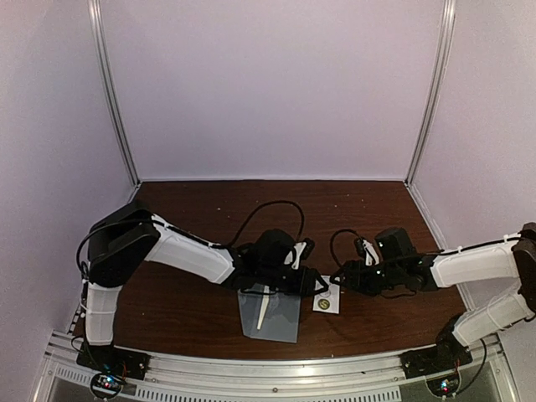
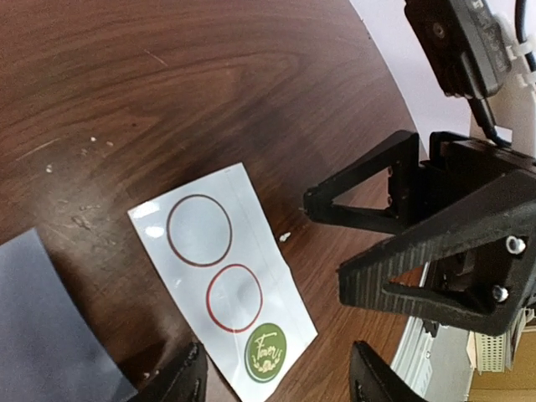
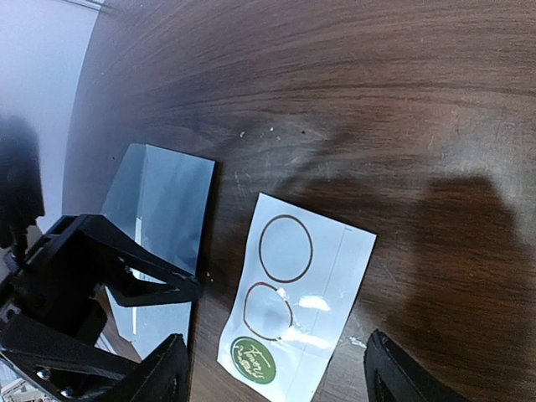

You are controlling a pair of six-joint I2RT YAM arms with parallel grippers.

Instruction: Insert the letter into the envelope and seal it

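The grey-blue envelope (image 1: 270, 314) lies flat near the front edge, also in the wrist views (image 2: 50, 327) (image 3: 163, 209). A narrow white sliver (image 1: 263, 308) shows on it; I cannot tell whether that is the letter. Just right of it lies a white sticker strip (image 2: 219, 272) (image 3: 295, 285) (image 1: 326, 300) with two empty red rings and one green round sticker (image 2: 266, 352) (image 3: 254, 358). My left gripper (image 2: 280, 381) and right gripper (image 3: 280, 373) both hover open over this strip from opposite sides, holding nothing. The right gripper's fingers (image 2: 419, 268) hang close to the left gripper.
The brown wooden table (image 1: 209, 218) is enclosed by white walls at the back and sides. An aluminium rail (image 1: 268, 368) runs along the near edge. The two grippers nearly meet tip to tip above the strip (image 1: 328, 283).
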